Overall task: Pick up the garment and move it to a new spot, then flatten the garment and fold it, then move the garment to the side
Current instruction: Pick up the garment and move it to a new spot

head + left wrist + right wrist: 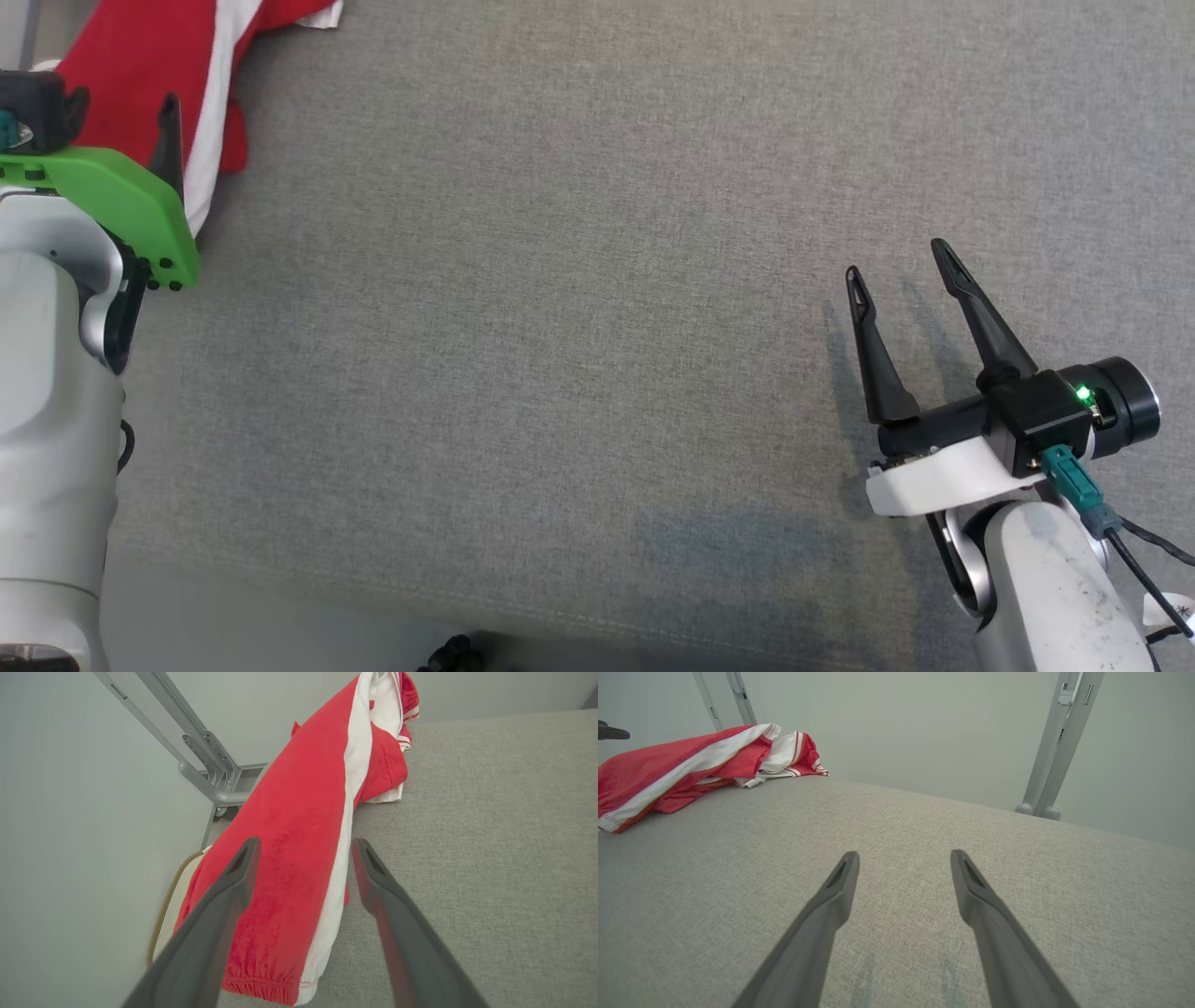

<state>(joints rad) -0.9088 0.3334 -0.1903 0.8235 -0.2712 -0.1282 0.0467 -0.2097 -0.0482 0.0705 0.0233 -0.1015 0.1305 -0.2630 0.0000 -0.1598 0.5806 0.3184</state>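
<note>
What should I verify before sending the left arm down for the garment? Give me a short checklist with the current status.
1. Left gripper open: ok, fingers spread and aimed at the garment.
2. Left gripper empty: ok, nothing between the fingers; whether they touch the cloth, cannot tell.
3. Right gripper open and empty: ok, it hangs over the bare surface.
4. Garment fully on the surface: not ok, it lies at the far left corner and seems to hang over the edge.
5. Garment flat: not ok, its far end is bunched.
6. Room for a new spot: ok, a broad bare stretch lies between the arms.
</note>
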